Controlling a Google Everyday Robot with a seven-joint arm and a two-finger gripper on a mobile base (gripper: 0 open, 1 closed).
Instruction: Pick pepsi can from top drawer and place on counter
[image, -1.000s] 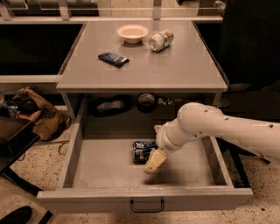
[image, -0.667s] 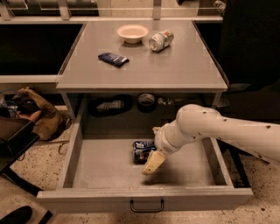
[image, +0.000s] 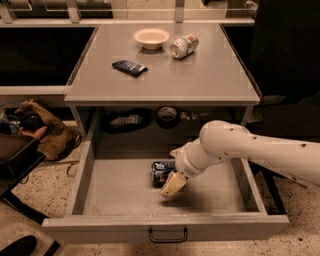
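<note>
The pepsi can (image: 160, 172), dark blue with white markings, lies on its side on the floor of the open top drawer (image: 115, 187), near the middle. My gripper (image: 171, 170) reaches in from the right on a white arm and is down at the can. It is open, with one beige finger (image: 172, 185) on the can's near side and the other finger's tip (image: 175, 151) showing on its far side. The can rests on the drawer floor. The counter (image: 200, 75) is the grey top above the drawer.
On the counter lie a flat dark blue packet (image: 129, 67), a cream bowl (image: 151, 37) and a silver-white can (image: 184, 45) on its side. Behind the drawer a shelf holds a roll of tape (image: 167, 115). A brown bag (image: 42, 132) lies on the floor at left.
The gripper has shifted very slightly left and lower beside the can. The can has not moved.
</note>
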